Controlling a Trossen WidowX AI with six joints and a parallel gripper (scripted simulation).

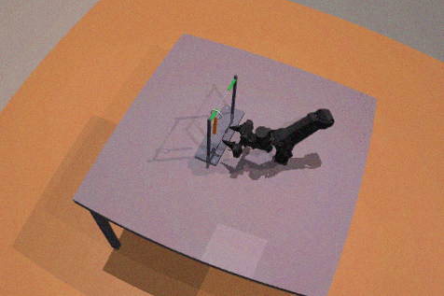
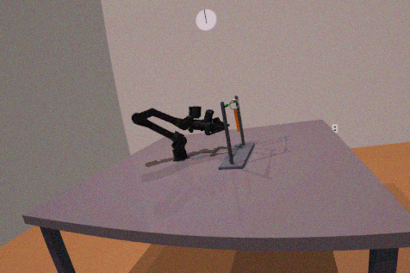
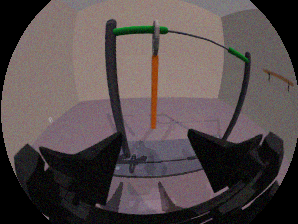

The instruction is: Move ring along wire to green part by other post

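Observation:
The ring (image 1: 221, 115) (image 2: 238, 104) (image 3: 156, 44) hangs with the wire through it, on the green part (image 3: 132, 30) beside the left post (image 3: 113, 75) of the wrist view, close to that part's inner end. Its orange handle (image 1: 215, 126) (image 2: 237, 120) (image 3: 154, 90) hangs straight down. The thin grey wire (image 3: 200, 38) runs from there to the other green part (image 1: 231, 85) (image 3: 239, 54) at the other post (image 1: 234, 102) (image 3: 243, 90). My gripper (image 1: 228, 134) (image 3: 155, 132) is open and empty, back from the handle on the robot's side, with a gap between them. Its fingertips are lower than the ring.
Both posts rise from a flat grey base (image 2: 243, 158) (image 3: 175, 149) on the table (image 1: 154, 186) (image 2: 172, 206). The fingers are in front of the base in the wrist view. The arm (image 1: 298, 132) (image 2: 165, 130) reaches in from the side of the stand.

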